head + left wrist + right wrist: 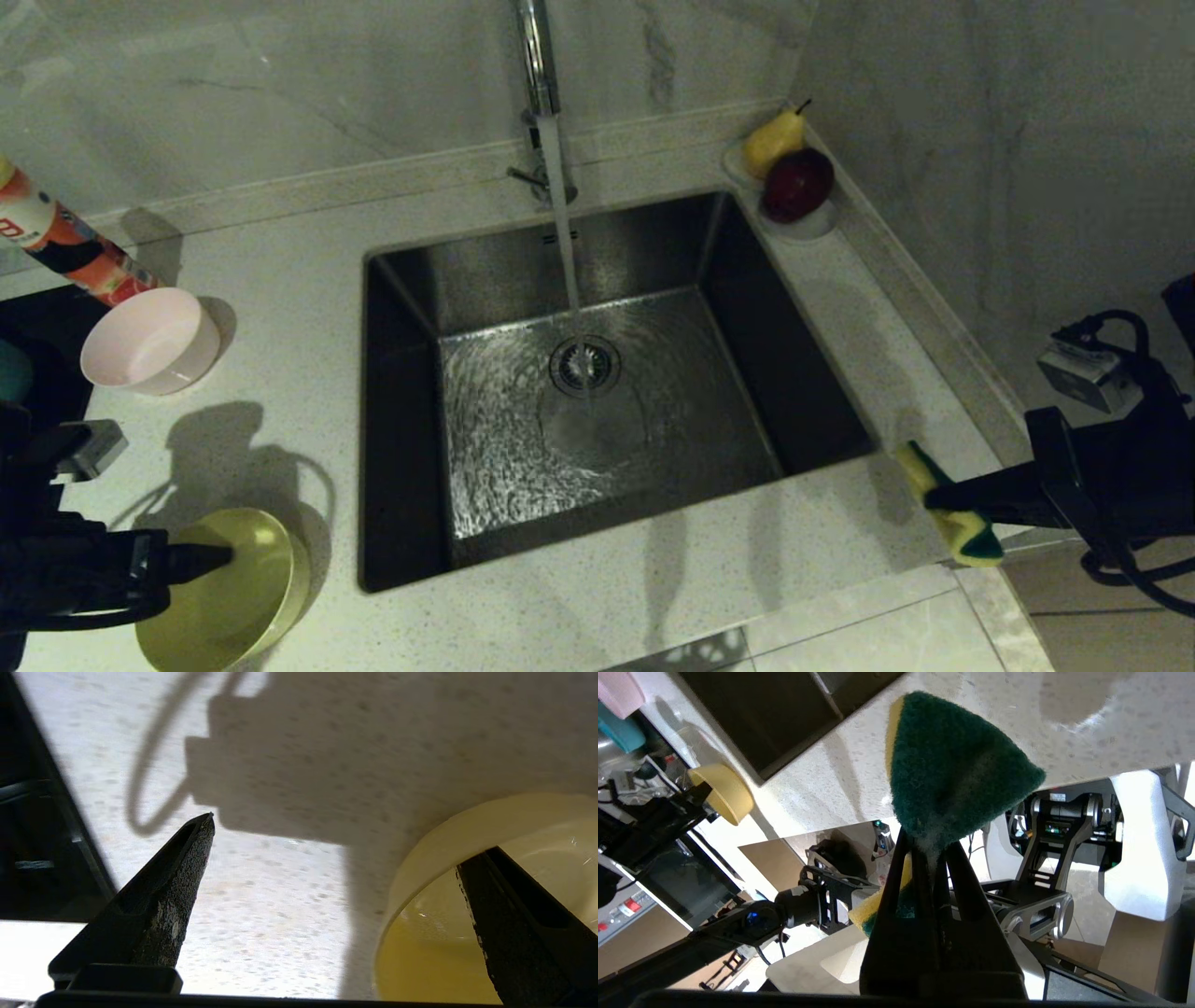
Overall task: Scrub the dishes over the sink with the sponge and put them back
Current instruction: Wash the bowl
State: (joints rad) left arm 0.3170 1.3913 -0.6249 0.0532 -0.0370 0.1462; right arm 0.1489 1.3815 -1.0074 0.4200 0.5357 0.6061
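Water runs from the tap [539, 56] into the sink [597, 392]. The sponge [948, 509] is clamped in the right pincer [934, 497] above the bench [280, 280] edge; the left pincer [210, 557], spread wide, straddles the yellow bowl's [233, 597] rim. A pink bowl [149, 341], pear [773, 140] and apple [798, 184] are seen nearby.

The yellow bowl [229, 588] is cut off by the head view's bottom edge, and its near side sits behind the left gripper [219, 557]; the orange bottle [65, 238] runs off the left edge, label unreadable; a teal thing [13, 371] there is just a sliver; the faucet [537, 65] top is cropped too.
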